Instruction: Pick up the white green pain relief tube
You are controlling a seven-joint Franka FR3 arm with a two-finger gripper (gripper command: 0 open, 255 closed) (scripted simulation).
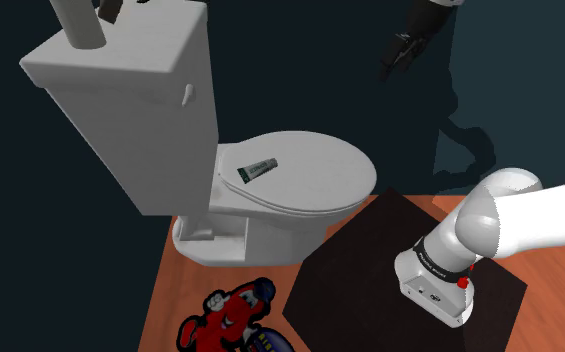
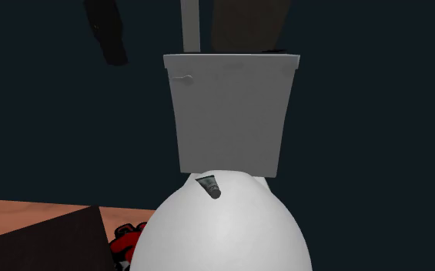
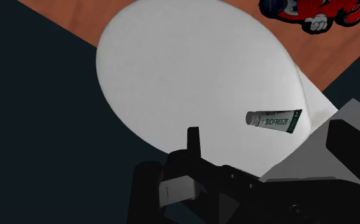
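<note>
A white toilet (image 1: pixel 270 232) stands with its lid (image 1: pixel 315 175) shut. The white arm (image 1: pixel 535 218) rises from its dark stand (image 1: pixel 360 270), the end effector (image 1: pixel 397 58) high beside the lid, well apart from it; open or closed, I cannot tell. A red toy (image 1: pixel 225 318) lies on the floor (image 1: pixel 560 292). The white-green tube (image 1: pixel 257 169) lies flat on the lid, near the tank (image 1: pixel 140 110).
</note>
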